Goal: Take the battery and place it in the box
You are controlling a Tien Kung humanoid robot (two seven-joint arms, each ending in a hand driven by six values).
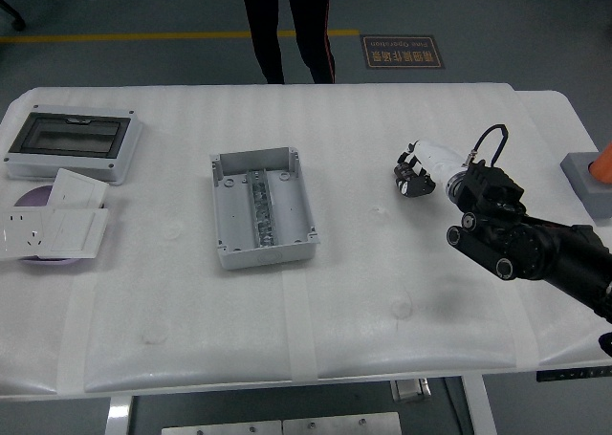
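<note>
An open grey box (269, 252) with a metal rail inside lies left of the table's middle. My right hand (409, 175) hovers to its right, about a box width away, low over the white table (382, 292). Its black fingers (405, 180) are curled tight around something small and dark, which I take for the battery; most of it is hidden by the hand. My right arm (535, 249) comes in from the right edge. The left arm is out of view.
A grey enclosure with a dark see-through lid (72, 143) sits at the far left, with white socket plates (53, 229) in front of it. A grey block with an orange piece (588, 179) stands at the right edge. A person's legs (287, 29) show beyond the table.
</note>
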